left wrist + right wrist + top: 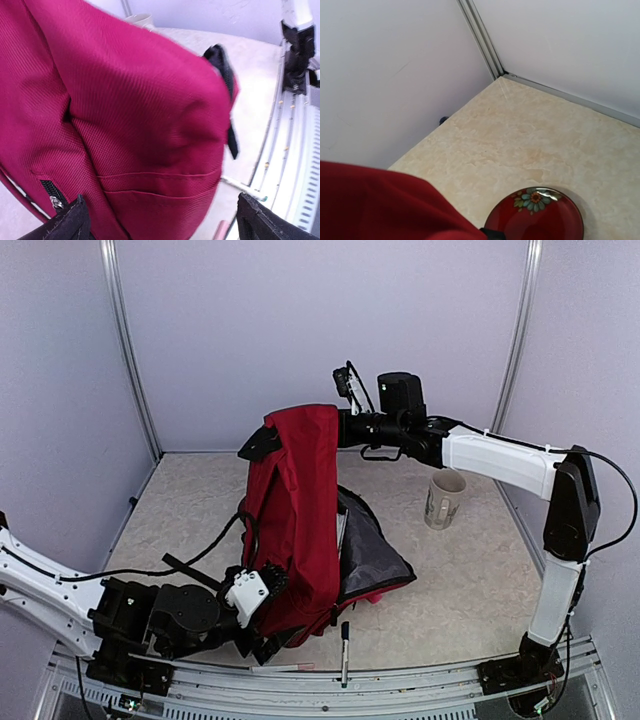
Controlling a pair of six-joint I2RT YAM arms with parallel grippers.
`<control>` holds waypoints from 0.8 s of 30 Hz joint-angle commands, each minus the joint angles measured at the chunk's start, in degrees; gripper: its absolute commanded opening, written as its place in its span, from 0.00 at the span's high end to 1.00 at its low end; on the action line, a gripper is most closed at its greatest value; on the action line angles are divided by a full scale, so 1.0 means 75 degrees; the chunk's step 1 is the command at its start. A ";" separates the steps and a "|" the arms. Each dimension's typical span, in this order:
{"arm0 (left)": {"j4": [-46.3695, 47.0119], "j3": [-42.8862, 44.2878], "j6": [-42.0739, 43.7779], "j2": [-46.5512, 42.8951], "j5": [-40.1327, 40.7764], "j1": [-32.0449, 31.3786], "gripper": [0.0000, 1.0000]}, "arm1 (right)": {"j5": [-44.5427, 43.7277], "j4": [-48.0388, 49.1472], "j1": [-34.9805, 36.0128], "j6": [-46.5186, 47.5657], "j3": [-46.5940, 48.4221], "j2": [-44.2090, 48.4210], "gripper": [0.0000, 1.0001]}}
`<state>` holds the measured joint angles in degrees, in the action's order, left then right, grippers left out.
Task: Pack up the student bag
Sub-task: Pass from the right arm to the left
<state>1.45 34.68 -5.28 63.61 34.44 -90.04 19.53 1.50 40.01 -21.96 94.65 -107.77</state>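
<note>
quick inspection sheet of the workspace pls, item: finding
surface: beige marbled tabletop, no spills seen
job's things: student bag held upright, grey lining showing
clutter: mug right of bag; pen at near edge; red floral disc on table
grippers: left pincer open, straddling the bag's lower part; right pincer shut on the bag's top
cables: black cable runs from left arm towards bag
surroundings: pale walls, metal corner posts
</note>
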 commanded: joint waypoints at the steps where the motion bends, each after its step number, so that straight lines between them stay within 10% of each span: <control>1: -0.0241 0.0350 0.0144 0.0701 0.1041 0.0160 0.01 | 0.0014 0.0113 0.0056 0.0056 0.0068 0.0324 1.00; 7: -0.0337 0.0796 0.0121 0.1539 0.1212 0.0427 0.11 | 0.0029 0.0041 0.0056 0.0083 0.0025 0.0398 1.00; 13: -0.0025 0.0913 0.0045 0.1133 0.0463 0.0444 1.00 | 0.0238 -0.0190 0.0056 0.0348 0.0003 0.0460 1.00; 24: -0.0939 0.1419 -0.0889 -0.0833 -0.0163 0.1749 1.00 | 0.0180 -0.2396 0.0084 0.2167 -0.0796 0.2067 0.50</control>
<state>-6.35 41.01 -8.93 62.46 35.16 -79.83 20.16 -9.04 40.03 -13.10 90.80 -99.61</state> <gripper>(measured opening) 0.019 0.478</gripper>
